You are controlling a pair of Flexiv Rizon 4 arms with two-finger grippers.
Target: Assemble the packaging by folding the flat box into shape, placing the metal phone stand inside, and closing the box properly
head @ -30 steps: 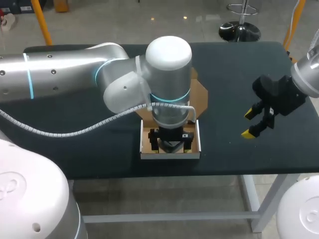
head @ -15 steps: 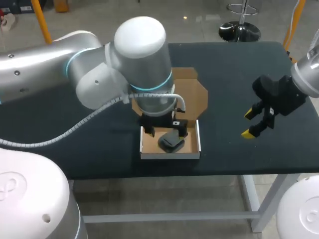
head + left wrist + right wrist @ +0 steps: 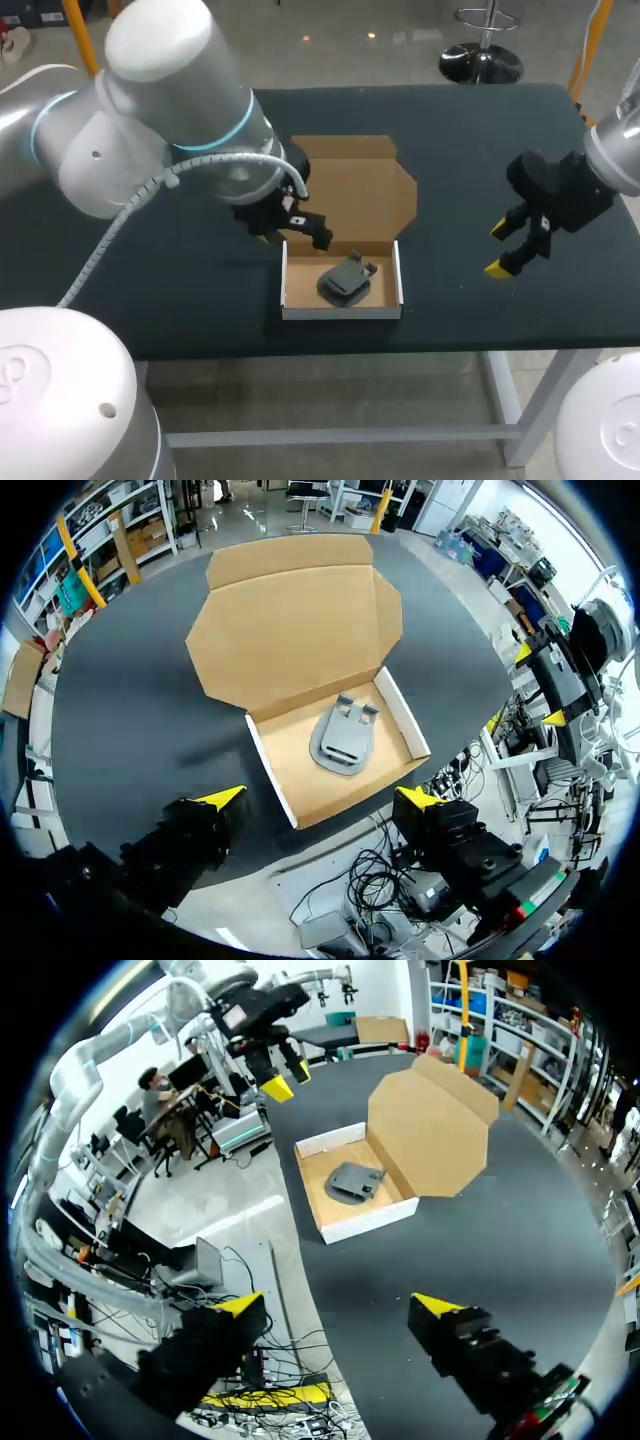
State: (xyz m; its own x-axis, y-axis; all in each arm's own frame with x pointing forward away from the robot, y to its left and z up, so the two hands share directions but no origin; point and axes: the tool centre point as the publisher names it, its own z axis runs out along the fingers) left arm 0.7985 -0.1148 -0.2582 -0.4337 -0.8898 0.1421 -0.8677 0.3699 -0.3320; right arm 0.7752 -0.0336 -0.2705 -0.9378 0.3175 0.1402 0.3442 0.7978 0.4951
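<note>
The cardboard box (image 3: pixel 392 290) stands folded near the table's front edge, white outside, its lid (image 3: pixel 360 185) lying open flat behind it. The dark metal phone stand (image 3: pixel 345 279) lies inside the tray, also seen in the left wrist view as phone stand (image 3: pixel 345 742) and in the right wrist view as phone stand (image 3: pixel 352 1181). My left gripper (image 3: pixel 290 228) hovers open just above the box's back left corner, empty; box (image 3: pixel 335 745) lies ahead of its fingers. My right gripper (image 3: pixel 505 248) hangs open and empty to the right of the box (image 3: pixel 355 1185).
The dark green table (image 3: pixel 150 280) carries nothing else. Its front edge runs close below the box. The left arm's large elbow (image 3: pixel 160 110) looms over the table's left half.
My left gripper has lifted out of the box and drawn back to the left, leaving the phone stand lying in the tray. The right arm has kept still.
</note>
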